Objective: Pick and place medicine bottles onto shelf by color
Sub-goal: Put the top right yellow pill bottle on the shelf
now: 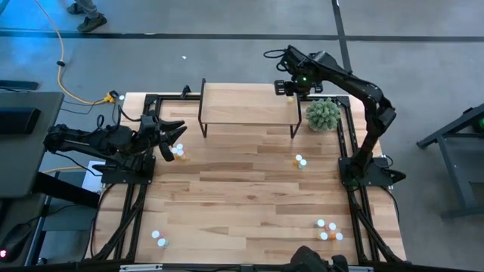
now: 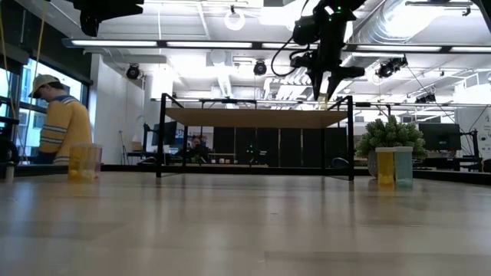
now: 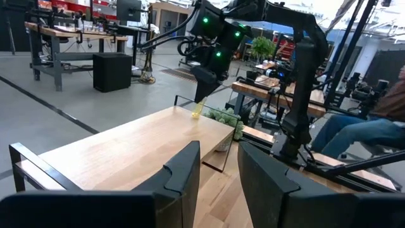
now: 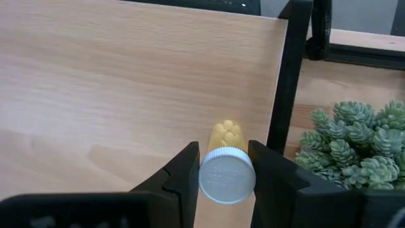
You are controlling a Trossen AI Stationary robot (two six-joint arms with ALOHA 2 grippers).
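Observation:
The shelf (image 1: 246, 102), a low riser with a light wood top and black legs, stands at the table's far edge. My right gripper (image 1: 288, 89) reaches from above over the shelf's far right corner and is shut on a yellow medicine bottle (image 4: 226, 136) with a white cap. My left gripper (image 1: 172, 140) waits level at the table's left side, open, with nothing between its fingers (image 3: 183, 171). Other medicine bottles stand on the table in small groups: near the left gripper (image 1: 178, 152), right of the middle (image 1: 300, 160), and near the front at left (image 1: 159, 239) and right (image 1: 327, 230). My right gripper pinches the yellow bottle at its capped top end (image 4: 226, 176) between its two fingers. The fingers come from above, pointing steeply down. The bottle hangs upright below them, cap up, close above the shelf's top (image 4: 95, 76) near its right end (image 3: 197, 109).
A round green plant (image 1: 323, 113) stands just right of the shelf, close to my right gripper. The black frame rails (image 1: 125, 219) run along the table's sides. A person (image 2: 60, 123) is in the room beyond the table's left side.

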